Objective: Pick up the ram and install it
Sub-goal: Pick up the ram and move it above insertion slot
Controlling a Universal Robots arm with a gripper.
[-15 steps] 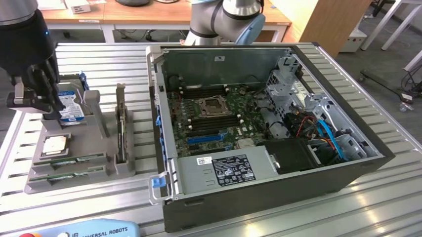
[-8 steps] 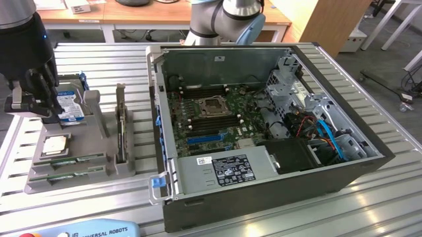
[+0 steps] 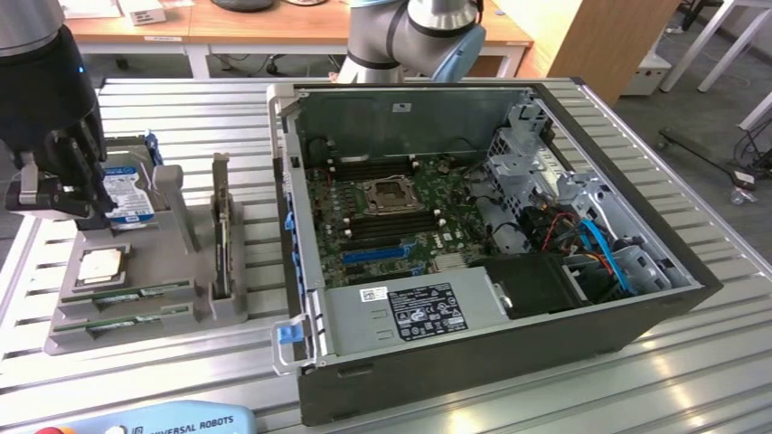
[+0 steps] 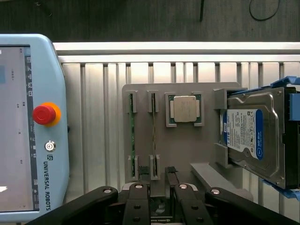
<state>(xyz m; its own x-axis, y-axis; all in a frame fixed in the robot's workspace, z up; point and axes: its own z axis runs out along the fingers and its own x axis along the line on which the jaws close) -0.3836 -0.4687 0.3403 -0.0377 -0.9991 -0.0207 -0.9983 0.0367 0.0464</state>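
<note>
Gripper (image 4: 160,187): at the exterior view's far left, hanging above the grey holder and clear of everything on it. Its fingers (image 4: 139,202) stand spread, with nothing between them.
Holder (image 3: 115,339): a grey tray on the slatted metal table (image 3: 675,380), to the left of the computer case.
Hard drive (image 3: 127,194): lies broad face up at the holder's far end, showing a blue and white label. In the exterior view it is just beside the gripper.
Processor (image 3: 103,262): lies flat in a square pocket mid-holder, between the drive and the two green sticks.
Ram (image 3: 139,291): seated on edge in a holder slot just near of the processor, with the gripper apart from it.
Other green stick (image 3: 130,316): in the parallel slot just beside the ram, on the nearer side.
Teach pendant (image 3: 157,420): pale blue with a red button, at the table's near edge.
Expansion card (image 3: 221,237): upright along the holder's right side, between the holder and the case.
Computer case (image 3: 483,362): lying open, right of the holder.
Motherboard (image 3: 417,237): on the case floor, with long dark slots either side of the processor socket (image 3: 392,194).
Power supply (image 3: 410,312): grey box with a white label against the case's near wall.
Blue cables (image 3: 603,253): at the case's right end.
</note>
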